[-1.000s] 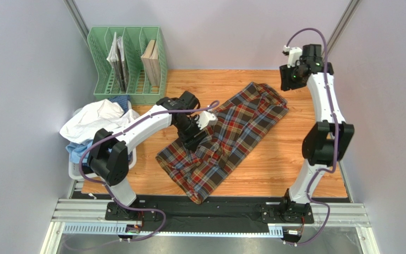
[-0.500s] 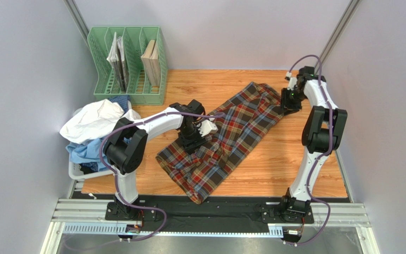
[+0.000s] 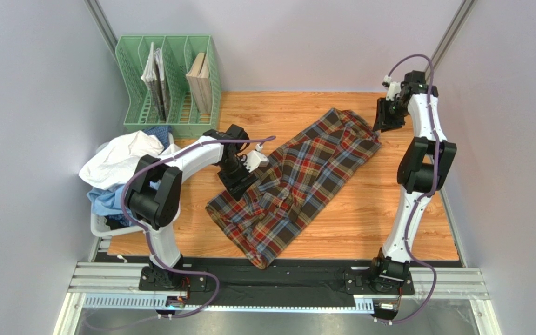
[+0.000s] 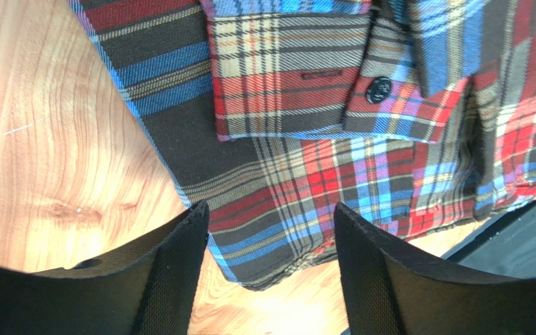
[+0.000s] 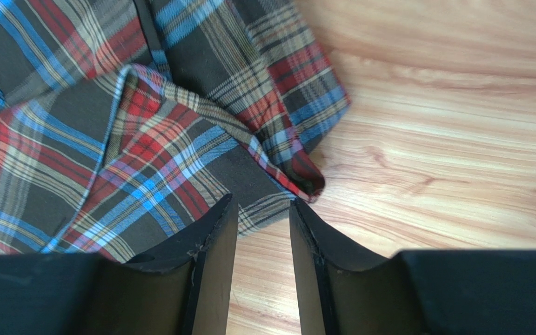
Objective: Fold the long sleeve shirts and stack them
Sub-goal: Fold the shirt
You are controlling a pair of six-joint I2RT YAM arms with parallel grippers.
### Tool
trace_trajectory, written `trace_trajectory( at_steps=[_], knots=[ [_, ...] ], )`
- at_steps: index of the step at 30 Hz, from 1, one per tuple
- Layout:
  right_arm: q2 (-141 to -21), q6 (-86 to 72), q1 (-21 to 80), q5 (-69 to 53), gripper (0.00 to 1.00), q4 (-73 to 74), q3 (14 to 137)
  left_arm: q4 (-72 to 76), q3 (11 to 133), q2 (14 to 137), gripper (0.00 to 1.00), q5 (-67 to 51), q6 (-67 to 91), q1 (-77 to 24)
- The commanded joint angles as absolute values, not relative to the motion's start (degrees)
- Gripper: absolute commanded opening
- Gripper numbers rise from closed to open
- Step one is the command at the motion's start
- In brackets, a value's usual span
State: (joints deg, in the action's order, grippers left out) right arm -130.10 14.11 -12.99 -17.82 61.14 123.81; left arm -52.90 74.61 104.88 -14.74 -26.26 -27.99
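The tartan long sleeve shirt (image 3: 299, 181) lies spread diagonally across the wooden table (image 3: 389, 209). My left gripper (image 3: 239, 183) hovers low over its left edge. In the left wrist view the left gripper (image 4: 269, 216) is open, and a hem corner of the shirt (image 4: 278, 265) lies between the fingertips without touching them. My right gripper (image 3: 378, 125) is at the shirt's far right corner. In the right wrist view the right gripper (image 5: 262, 206) is narrowly open with bare wood in the gap, and the shirt (image 5: 110, 139) edge lies just ahead of the tips. A white shirt (image 3: 124, 159) and a light blue one (image 3: 106, 199) are piled at the left.
A green file rack (image 3: 169, 84) holding papers stands at the back left. The pile of shirts sits in a white basket (image 3: 99, 225) at the table's left edge. Grey walls close in both sides and the back.
The right arm came down from high up to the shirt's far right corner. The left gripper shifted left toward the shirt's left edge and opened a little wider.
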Motion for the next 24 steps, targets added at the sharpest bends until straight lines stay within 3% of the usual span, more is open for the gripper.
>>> trace_trajectory(
  at_steps=[1, 8, 12, 17, 19, 24],
  knots=[
    [-133.06, 18.28, -12.83, -18.46, 0.39, 63.98, 124.46, -53.61, 76.98, 108.27, 0.69, -14.06, -26.01, -25.68],
    [-132.36, 22.32, -13.62, -12.93, 0.39, 61.79, 118.13, -58.80, 85.68, 117.24, 0.52, -11.95, -26.46, -22.24],
    [-130.79, 24.25, -14.76, -11.87, 0.35, 62.23, 113.57, -58.62, 87.80, 117.68, 0.50, -8.62, -27.33, -20.75],
    [-125.34, 26.72, -15.64, -15.89, 0.33, 64.51, 109.16, -59.06, 90.09, 115.67, 0.54, -10.19, -27.95, -19.51],
    [-122.97, 26.72, -15.73, -18.10, 0.34, 64.69, 109.77, -59.07, 88.96, 112.35, 0.61, -15.28, -28.65, -19.51],
    [-124.09, 26.19, -13.89, -21.53, 0.41, 64.86, 116.53, -58.36, 87.28, 108.11, 0.68, -19.24, -24.53, -19.69]
  ],
)
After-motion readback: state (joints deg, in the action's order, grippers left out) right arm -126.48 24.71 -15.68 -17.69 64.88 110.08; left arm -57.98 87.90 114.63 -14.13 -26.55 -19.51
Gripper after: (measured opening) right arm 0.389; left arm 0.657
